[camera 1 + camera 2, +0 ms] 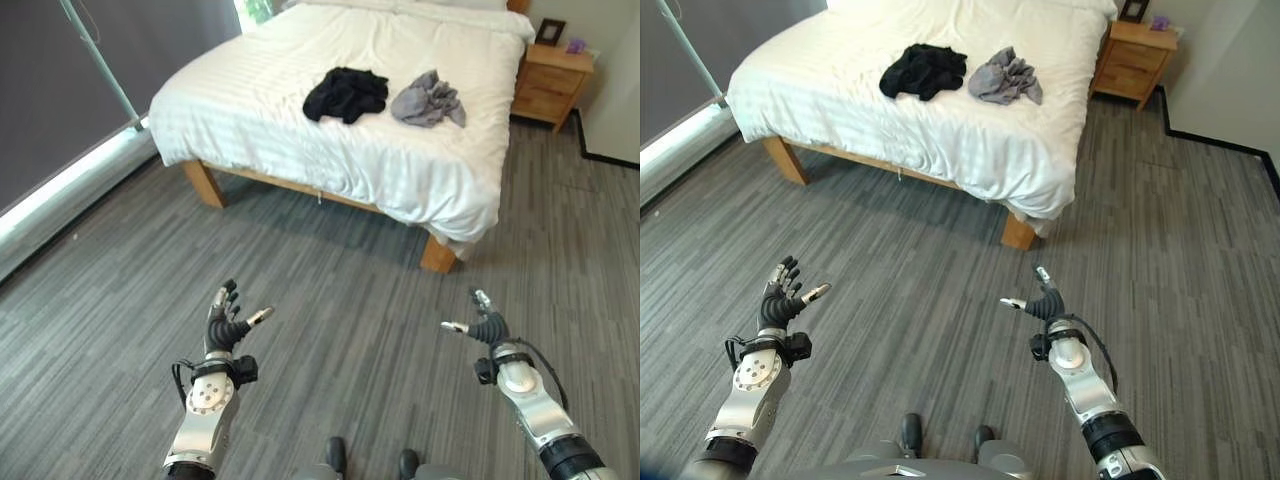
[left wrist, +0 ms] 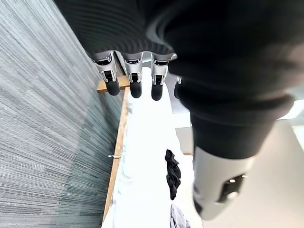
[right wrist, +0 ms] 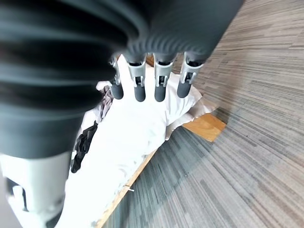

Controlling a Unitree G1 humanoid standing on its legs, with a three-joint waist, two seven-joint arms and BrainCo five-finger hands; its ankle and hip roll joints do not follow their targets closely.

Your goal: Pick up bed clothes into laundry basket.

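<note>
Two crumpled garments, black (image 1: 346,95) and grey (image 1: 428,101), on striped bed (image 1: 250,110); hands (image 1: 226,322) (image 1: 486,324) spread, empty.

Wide bed (image 1: 400,150) with white striped duvet on light wooden frame, stubby wooden legs at the corners. Grey wood-grain plank floor (image 1: 330,300) all around it. Small light wooden nightstand (image 1: 553,82) with drawers just beside the bed's far side, by the white wall; dark picture frame (image 1: 549,31) and small purple object (image 1: 575,45) on top. Dark grey roller blind (image 1: 60,90) covers the window at left.
</note>
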